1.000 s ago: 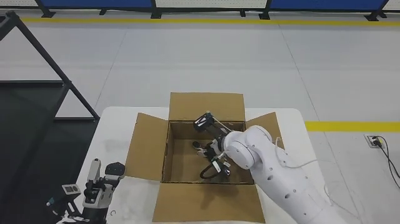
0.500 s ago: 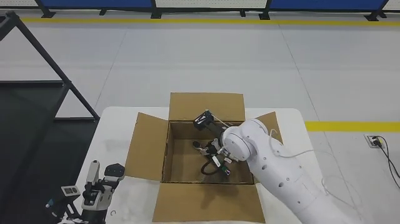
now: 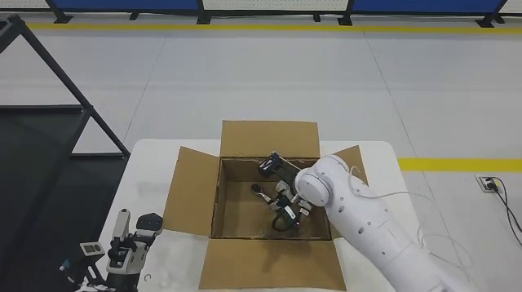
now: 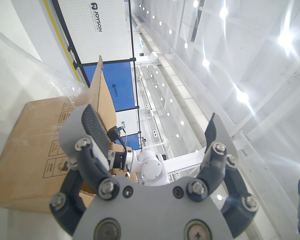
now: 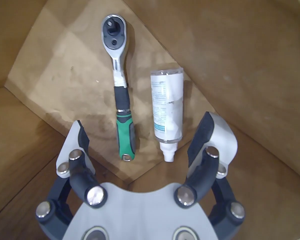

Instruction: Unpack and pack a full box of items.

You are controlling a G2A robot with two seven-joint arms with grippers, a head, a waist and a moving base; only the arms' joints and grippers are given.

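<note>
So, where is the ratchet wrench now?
In the right wrist view, the ratchet wrench lies flat on the box floor, beside the white bottle, ahead of the open right tool.

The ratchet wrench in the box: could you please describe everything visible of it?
The ratchet wrench lies flat on the floor of the cardboard box. Round chrome-looking head with a dark drive, shiny neck with a whitish band, black collar, green-and-black grip. A white bottle lies parallel beside it, apart. Only the box floor touches it; the open right gripper hangs above its grip end.
</note>
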